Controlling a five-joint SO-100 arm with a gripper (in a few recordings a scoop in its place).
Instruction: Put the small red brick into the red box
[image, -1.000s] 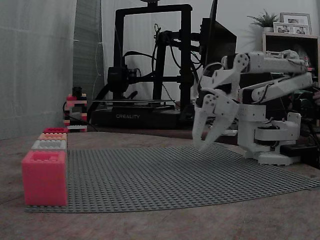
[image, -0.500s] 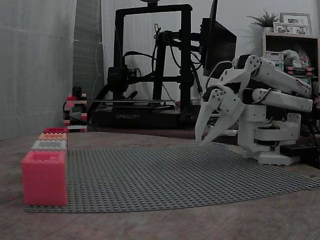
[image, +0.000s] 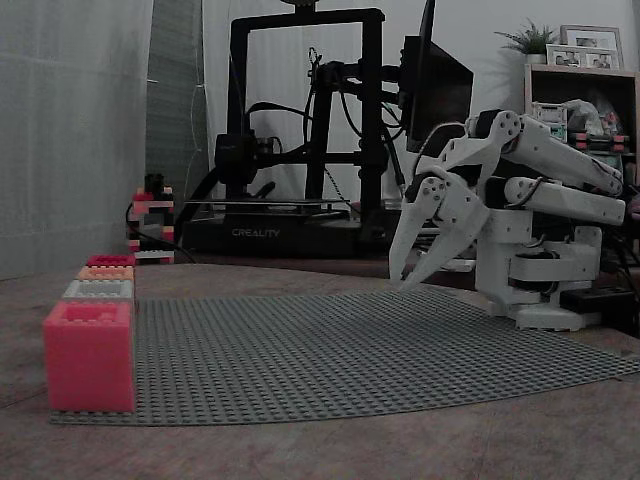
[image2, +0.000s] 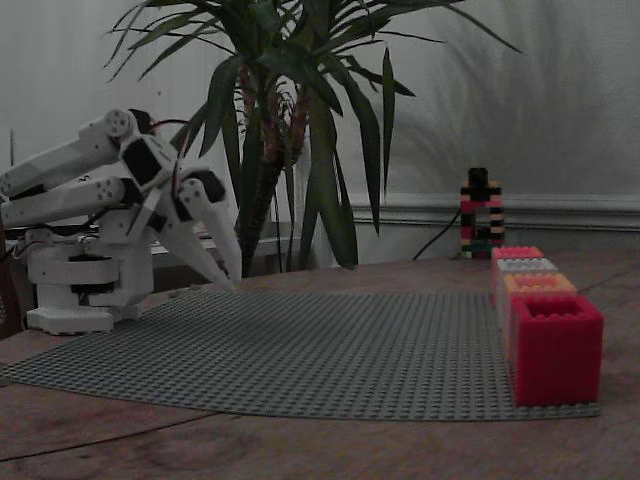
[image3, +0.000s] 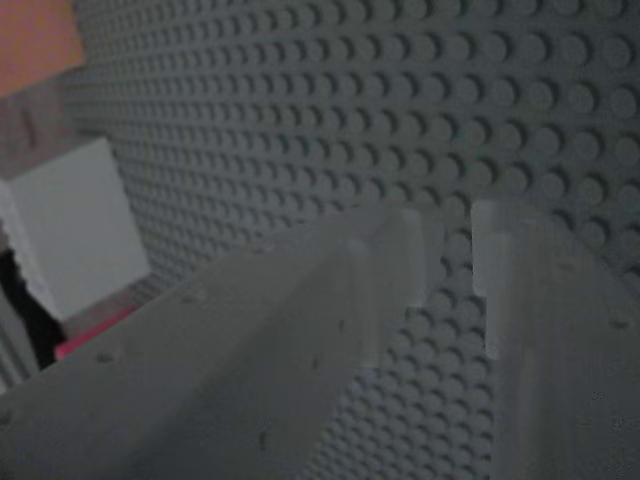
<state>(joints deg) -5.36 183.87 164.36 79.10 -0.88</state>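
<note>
Spreading across the bench, the grey studded baseplate (image: 380, 340) carries the red box (image2: 555, 345) at its edge, well apart from the pincer (image: 405, 275), nearly pressed together and empty. The small red brick cannot be made out; locating it comes first.

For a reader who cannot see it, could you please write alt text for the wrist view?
The gripper hangs close above a grey studded baseplate, its pale fingertips a narrow gap apart with nothing between them. At the left edge are a white block, an orange patch above it and a sliver of pink-red below.
</note>
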